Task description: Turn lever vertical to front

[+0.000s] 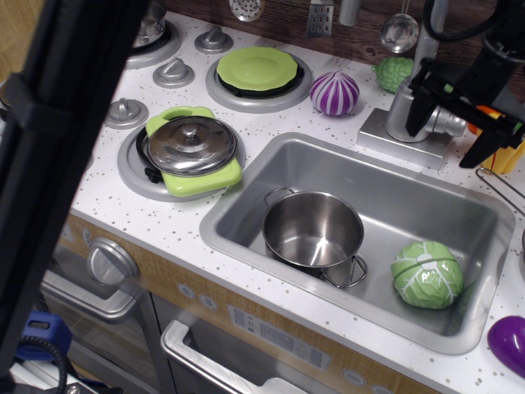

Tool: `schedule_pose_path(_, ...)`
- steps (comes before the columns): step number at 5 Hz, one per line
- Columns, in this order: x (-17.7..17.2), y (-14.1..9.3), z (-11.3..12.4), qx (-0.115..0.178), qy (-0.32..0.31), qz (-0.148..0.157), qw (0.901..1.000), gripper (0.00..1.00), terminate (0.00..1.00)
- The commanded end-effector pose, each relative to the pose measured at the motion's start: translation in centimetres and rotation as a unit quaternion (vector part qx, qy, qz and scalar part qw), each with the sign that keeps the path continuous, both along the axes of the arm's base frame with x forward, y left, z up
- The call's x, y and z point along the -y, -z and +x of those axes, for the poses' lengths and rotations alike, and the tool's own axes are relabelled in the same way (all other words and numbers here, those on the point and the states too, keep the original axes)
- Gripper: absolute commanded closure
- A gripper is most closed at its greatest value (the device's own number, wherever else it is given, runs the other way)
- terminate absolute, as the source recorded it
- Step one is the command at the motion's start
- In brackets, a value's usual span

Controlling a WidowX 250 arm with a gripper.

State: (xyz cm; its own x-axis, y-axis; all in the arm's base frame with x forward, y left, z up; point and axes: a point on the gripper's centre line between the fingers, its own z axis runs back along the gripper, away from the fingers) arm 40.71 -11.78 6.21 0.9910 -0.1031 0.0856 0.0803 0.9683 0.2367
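Note:
The silver faucet body [402, 111] stands on its base behind the sink [246, 209], at the top right. The lever [449, 123] is a short silver-grey stub sticking out to the right of the body. My black gripper [448, 127] reaches in from the top right and is open. One finger [418, 107] is in front of the faucet body and the other finger [478, 146] is right of the lever, so the lever lies between them. I cannot tell whether either finger touches it.
A steel pot [313, 230] and a green cabbage [426, 273] sit in the sink. A purple onion [335, 92], a green plate [256, 67] and a lidded green pan [191, 146] are to the left. A yellow pepper [504, 154] is behind the gripper. A dark blurred bar [57, 164] blocks the left.

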Motion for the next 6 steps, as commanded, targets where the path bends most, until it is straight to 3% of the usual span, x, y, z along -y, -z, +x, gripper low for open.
schedule_pose_path(1,0.4,-5.6,1.9,0.102,0.018,-0.032,0.9941,0.00,0.00)
schedule_pose_path(2,0.9,-5.8,3.6,0.138,0.026,-0.026,0.9898,0.00,0.00)
schedule_pose_path(4,1.0,-7.1,6.9,0.167,0.034,-0.013,0.9853,0.00,0.00)
schedule_pose_path(6,0.0,-6.5,8.4,0.162,0.042,-0.024,0.9856,0.00,0.00)
